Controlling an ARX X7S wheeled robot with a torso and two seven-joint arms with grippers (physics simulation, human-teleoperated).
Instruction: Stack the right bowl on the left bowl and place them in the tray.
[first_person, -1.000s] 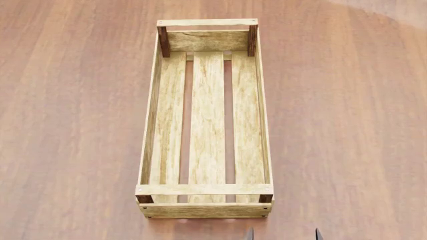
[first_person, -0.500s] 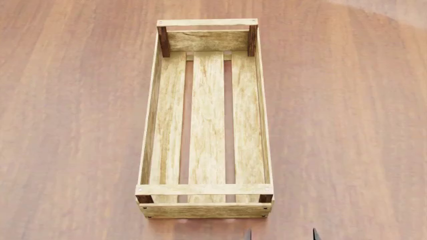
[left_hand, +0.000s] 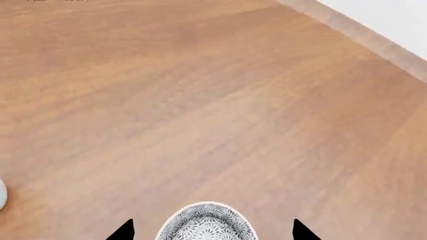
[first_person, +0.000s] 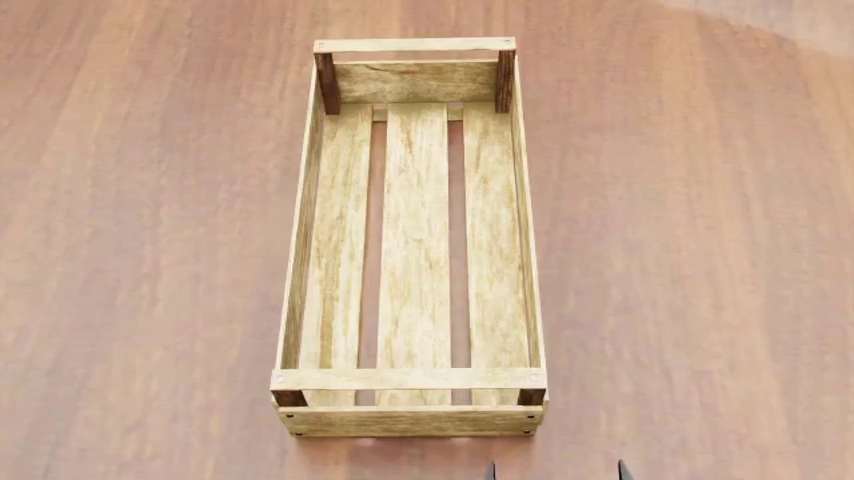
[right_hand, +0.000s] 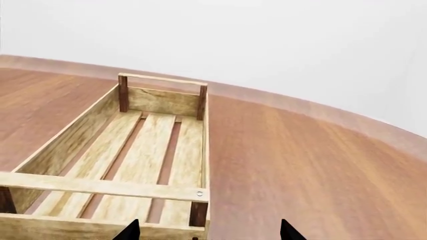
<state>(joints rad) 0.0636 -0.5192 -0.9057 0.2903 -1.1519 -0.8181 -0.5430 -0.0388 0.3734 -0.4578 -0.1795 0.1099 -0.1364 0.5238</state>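
The tray (first_person: 302, 240), a long light-wood crate with dark corner posts, lies empty on the wooden table in the head view. It also shows in the right wrist view (right_hand: 100, 185). A bowl (left_hand: 208, 222) with a grey-and-white pattern sits on the table in the left wrist view, between the tips of my open left gripper (left_hand: 213, 233); I cannot tell whether they touch it. A white rim (left_hand: 2, 195) shows at that view's edge; I cannot tell what it is. My right gripper (first_person: 555, 472) is open and empty just before the tray's near right corner (right_hand: 210, 232). No bowl shows in the head view.
The brown wooden table (first_person: 694, 250) spreads on both sides of the tray. Its far edge meets a white wall (right_hand: 267, 45) in the right wrist view. The table edge (left_hand: 360, 35) also shows in the left wrist view.
The right gripper's tips have shifted slightly to the left at the bottom of the head view. The tray has not moved.
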